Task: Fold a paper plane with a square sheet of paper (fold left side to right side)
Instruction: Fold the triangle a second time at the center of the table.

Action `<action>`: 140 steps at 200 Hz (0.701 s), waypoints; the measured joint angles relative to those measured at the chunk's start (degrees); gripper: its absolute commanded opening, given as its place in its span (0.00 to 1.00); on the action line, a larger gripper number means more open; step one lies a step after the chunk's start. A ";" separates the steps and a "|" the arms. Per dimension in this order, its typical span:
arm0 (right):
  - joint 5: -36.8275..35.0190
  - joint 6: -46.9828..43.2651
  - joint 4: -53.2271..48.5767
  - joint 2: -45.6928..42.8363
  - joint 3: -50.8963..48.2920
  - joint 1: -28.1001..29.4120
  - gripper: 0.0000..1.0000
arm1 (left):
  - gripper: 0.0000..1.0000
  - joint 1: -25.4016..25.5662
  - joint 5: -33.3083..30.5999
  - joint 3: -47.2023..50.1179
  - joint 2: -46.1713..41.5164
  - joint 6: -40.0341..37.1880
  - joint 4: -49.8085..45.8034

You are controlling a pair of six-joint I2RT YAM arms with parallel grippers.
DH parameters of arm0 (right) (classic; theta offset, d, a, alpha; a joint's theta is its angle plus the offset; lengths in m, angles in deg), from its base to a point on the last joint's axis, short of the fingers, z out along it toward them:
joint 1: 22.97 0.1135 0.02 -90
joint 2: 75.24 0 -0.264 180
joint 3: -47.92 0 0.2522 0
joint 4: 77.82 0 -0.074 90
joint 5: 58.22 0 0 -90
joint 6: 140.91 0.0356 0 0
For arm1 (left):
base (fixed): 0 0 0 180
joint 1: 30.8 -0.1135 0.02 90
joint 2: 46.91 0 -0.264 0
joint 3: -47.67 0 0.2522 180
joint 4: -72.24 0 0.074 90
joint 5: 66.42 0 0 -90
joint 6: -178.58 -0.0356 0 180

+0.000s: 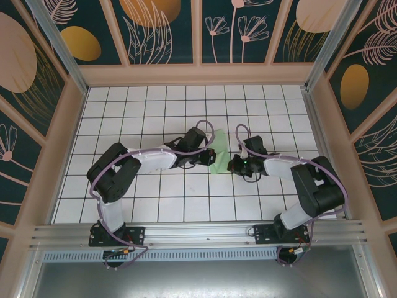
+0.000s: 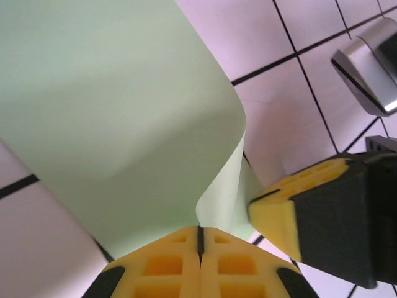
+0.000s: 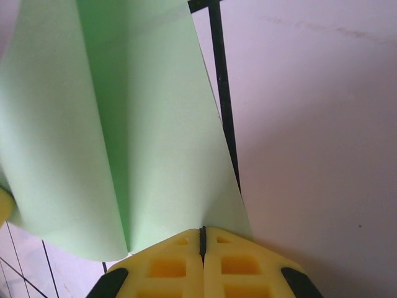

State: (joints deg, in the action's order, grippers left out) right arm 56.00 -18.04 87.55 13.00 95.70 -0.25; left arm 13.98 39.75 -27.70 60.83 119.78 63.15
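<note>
The square sheet of paper (image 1: pixel 218 151) is light green and lies as a narrow, folded-over strip on the white tiles between my two grippers. In the left wrist view the sheet (image 2: pixel 124 112) curls up, and its raised edge runs into the seam of my left gripper (image 2: pixel 200 239), which is shut on it. My left gripper (image 1: pixel 209 156) sits at the strip's left side. My right gripper (image 1: pixel 234 165) is at the strip's lower right. It is shut (image 3: pixel 202 234), with its tips against the sheet (image 3: pixel 142 136). The paper plane is out of view.
The white tiled floor (image 1: pixel 155 112) extends on all sides of the paper. Patterned walls close in the back and sides. An aluminium rail (image 1: pixel 198 233) runs along the near edge. One yellow finger (image 2: pixel 276 217) of the right gripper stands close to the left gripper's tips.
</note>
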 measured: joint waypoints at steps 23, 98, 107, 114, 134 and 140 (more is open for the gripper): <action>0.02 -0.59 -0.02 0.00 0.00 0.00 0.00 | 0.00 -0.81 -0.81 -0.24 0.24 -1.20 -0.79; 0.00 -1.01 -0.04 0.00 0.00 0.00 0.00 | 0.00 -1.01 -3.56 -2.97 3.98 -3.15 -2.12; 0.00 -1.01 -0.04 0.00 0.02 0.00 0.00 | 0.00 -1.01 -3.85 -3.26 4.26 -3.32 -2.19; 0.00 -1.01 -0.04 0.00 0.00 0.00 0.00 | 0.00 -1.01 -4.20 -3.48 4.52 -3.41 -2.27; 0.00 -1.01 -0.09 0.00 0.02 0.00 0.00 | 0.00 -1.01 -4.87 -3.89 5.25 -3.82 -2.36; 0.00 -1.01 -0.09 0.00 0.00 0.00 0.00 | 0.00 -1.01 -4.98 -3.91 5.42 -3.96 -2.36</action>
State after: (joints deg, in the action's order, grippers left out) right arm 56.00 -19.05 87.46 13.00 95.70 -0.25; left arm 12.97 34.76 -31.61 66.25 115.82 60.79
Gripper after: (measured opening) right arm 0.063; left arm 0.066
